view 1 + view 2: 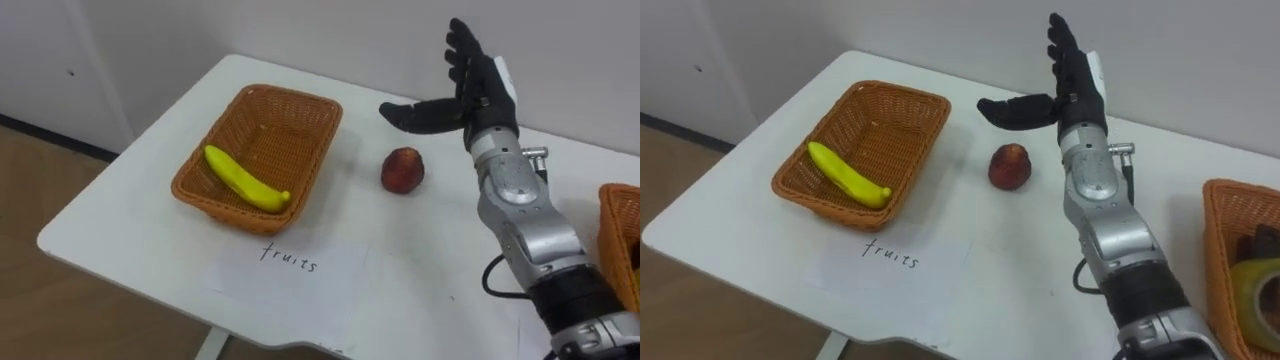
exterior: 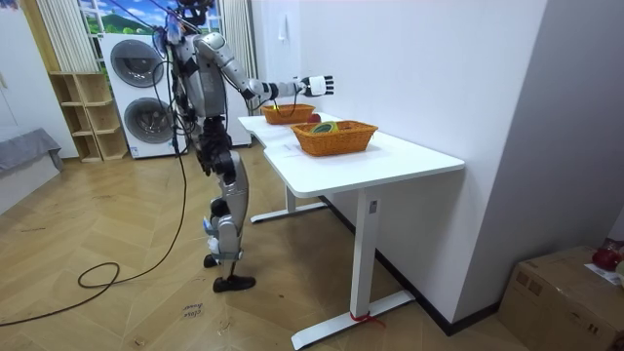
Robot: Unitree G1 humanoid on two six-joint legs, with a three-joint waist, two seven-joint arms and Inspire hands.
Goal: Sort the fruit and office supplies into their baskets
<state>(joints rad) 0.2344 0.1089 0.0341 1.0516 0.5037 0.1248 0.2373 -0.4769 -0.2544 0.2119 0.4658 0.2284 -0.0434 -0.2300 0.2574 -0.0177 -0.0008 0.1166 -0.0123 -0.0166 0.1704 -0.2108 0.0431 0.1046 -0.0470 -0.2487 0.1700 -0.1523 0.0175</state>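
The right hand is held spread wide behind the round red fruit — presumably for grasping — which is left on the white counter beside the woven wicker basket.

- White rectangular metal-legged table against a plain white wall.
- Herringbone wooden floor.
- Two stacked white washing machines beside a light wooden shelf unit.

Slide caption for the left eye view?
Open right robot hand hovers near red fruit; banana lies in basket.
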